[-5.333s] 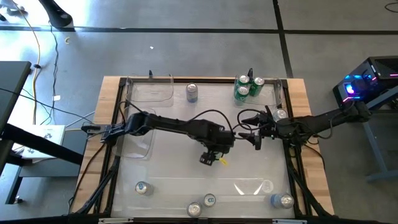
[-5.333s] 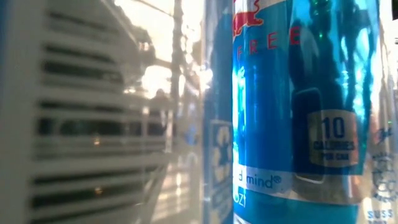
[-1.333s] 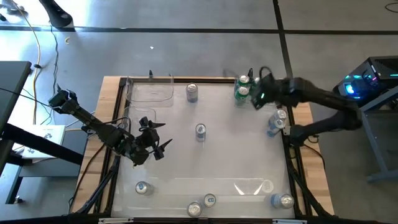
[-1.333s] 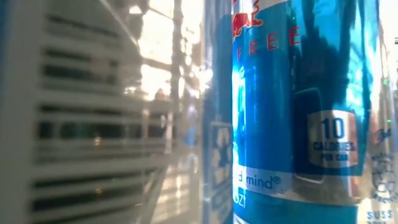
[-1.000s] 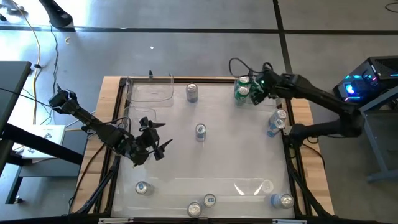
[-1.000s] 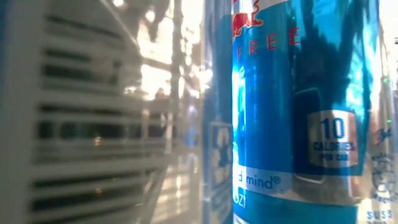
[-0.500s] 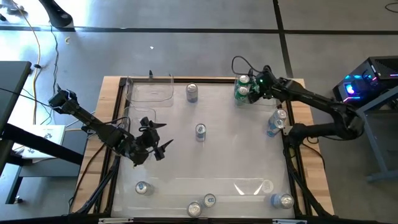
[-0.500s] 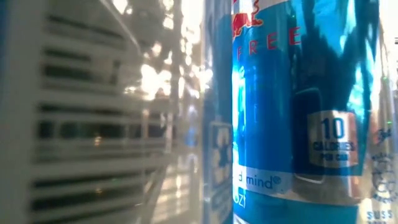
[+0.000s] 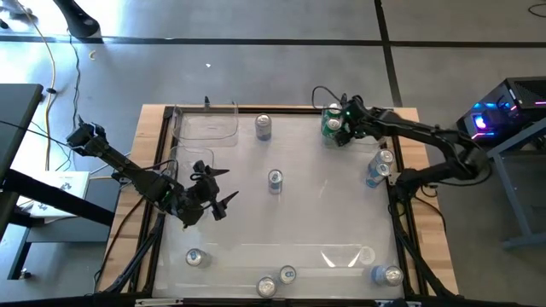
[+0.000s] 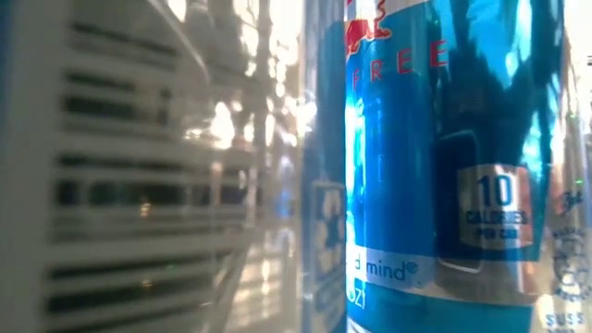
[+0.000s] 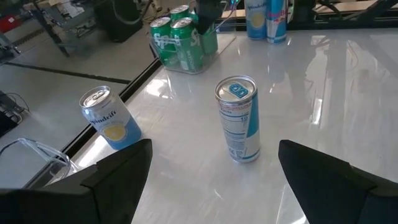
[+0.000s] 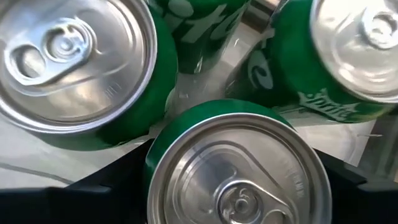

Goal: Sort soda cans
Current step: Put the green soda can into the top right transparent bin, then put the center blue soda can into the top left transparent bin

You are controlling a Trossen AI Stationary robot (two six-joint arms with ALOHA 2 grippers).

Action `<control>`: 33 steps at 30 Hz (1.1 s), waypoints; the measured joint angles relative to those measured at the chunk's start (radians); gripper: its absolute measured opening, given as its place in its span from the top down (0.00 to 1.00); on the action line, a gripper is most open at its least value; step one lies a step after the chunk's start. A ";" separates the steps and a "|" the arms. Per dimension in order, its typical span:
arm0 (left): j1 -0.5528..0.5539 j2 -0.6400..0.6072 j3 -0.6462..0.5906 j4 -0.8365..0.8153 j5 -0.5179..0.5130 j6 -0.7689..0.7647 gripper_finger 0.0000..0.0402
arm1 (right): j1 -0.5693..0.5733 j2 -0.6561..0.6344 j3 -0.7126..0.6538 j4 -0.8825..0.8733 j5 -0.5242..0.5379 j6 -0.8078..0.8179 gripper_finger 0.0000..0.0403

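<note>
Three green soda cans (image 11: 177, 34) stand in a clear tray (image 9: 363, 128) at the far right. My right gripper (image 9: 343, 130) is among them from above, opening around a fourth green can (image 12: 239, 180). My left gripper (image 9: 220, 200) hangs open at the table's left and holds nothing. It faces a slim blue-and-silver can (image 11: 239, 118) that stands upright mid-table. A blue-and-yellow can (image 11: 109, 118) stands near the far edge. In the low view a blue can (image 10: 435, 166) fills the picture. My right gripper straddles the green can at its side wall (image 12: 155, 158), just under the top rim, one finger (image 12: 93, 193) on each side. The fingers come steeply from above. The can is upright beside the other green cans; whether its base rests in the tray is hidden.
Two cans (image 9: 380, 166) stand at the right edge, and several more (image 9: 277, 280) stand along the near edge. Clear trays lie at the far left (image 9: 209, 124), by the left gripper (image 9: 189, 175) and near the front (image 9: 341, 254). A raised frame (image 9: 162, 170) runs round the table.
My right gripper has sunk with its green can toward the tray of green cans and shifted toward the table's far edge. The gap between its fingers has narrowed.
</note>
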 joint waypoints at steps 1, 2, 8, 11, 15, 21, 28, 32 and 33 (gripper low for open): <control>0.001 0.000 0.000 0.000 0.000 0.000 0.13 | 0.000 0.006 0.000 0.003 0.001 0.002 0.24; 0.001 0.000 0.000 0.000 0.000 0.000 0.13 | 0.000 0.012 0.000 0.006 0.003 0.007 0.21; 0.001 0.000 0.000 0.000 0.000 0.000 0.13 | 0.000 0.021 0.002 0.019 0.006 -0.005 0.07; 0.001 0.000 0.000 0.000 0.000 0.000 0.13 | 0.000 0.001 0.018 0.019 0.007 -0.020 0.06; 0.001 0.000 0.000 0.006 0.008 -0.001 0.13 | 0.000 -0.042 0.052 -0.009 0.007 -0.028 0.05; 0.001 0.000 0.000 0.049 0.011 0.015 0.13 | 0.019 -0.134 0.118 -0.120 0.100 -0.028 0.05; 0.025 0.000 0.000 0.094 0.016 0.009 0.13 | 0.171 -0.323 0.132 -0.145 0.246 -0.009 0.05; 0.082 0.000 0.000 0.125 0.029 -0.004 0.13 | 0.330 -0.409 0.130 -0.141 0.321 0.005 0.04; 0.101 0.000 0.000 0.133 0.040 -0.031 0.13 | 0.377 -0.428 0.121 -0.131 0.343 0.008 0.04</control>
